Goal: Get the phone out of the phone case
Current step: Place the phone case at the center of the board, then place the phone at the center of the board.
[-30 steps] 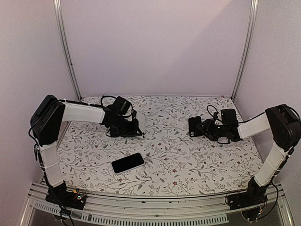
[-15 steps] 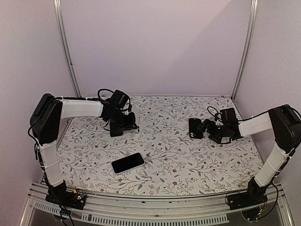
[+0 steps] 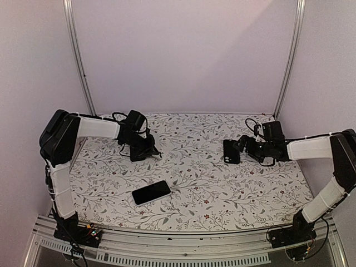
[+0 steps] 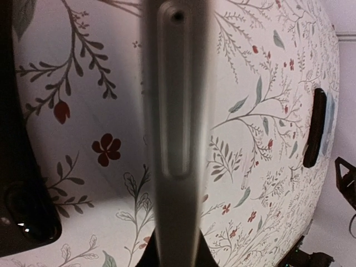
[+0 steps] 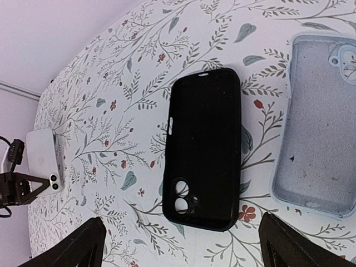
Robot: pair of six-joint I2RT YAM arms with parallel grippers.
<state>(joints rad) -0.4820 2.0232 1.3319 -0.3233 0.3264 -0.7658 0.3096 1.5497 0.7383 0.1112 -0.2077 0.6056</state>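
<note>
The left claw [image 3: 146, 152] is clamped on a slim white phone [image 5: 43, 158] with a silvery edge. Its wrist camera looks straight along that edge, which runs down the middle of the view and carries a long side button and a small hole. Two dark fingertips sit at the bottom centre, one each side of the phone. The right wrist camera shows the white phone's back, with two lenses at one corner. The white phone is bare, in no case, over the left rear of the bench [image 3: 194, 172], a surface covered in a floral cloth. Whether it touches the cloth cannot be told.

The right claw [image 3: 243, 150] stands wide and grips nothing, its two dark fingers [image 5: 72, 247] splayed to either side at the bottom of its wrist view. Just ahead of it a matte black rectangular phone case [image 5: 203, 147] lies flat on the bench, hollow side up and empty, with its camera cut-out at the end nearer the claw. Beside it, with a strip of cloth showing between them, lies a pale blue-grey translucent case [image 5: 320, 122], also hollow side up and empty.

Near the front edge, left of centre, a dark-screened phone [image 3: 151, 192] with a pale rim lies flat, well apart from both claws.
</note>
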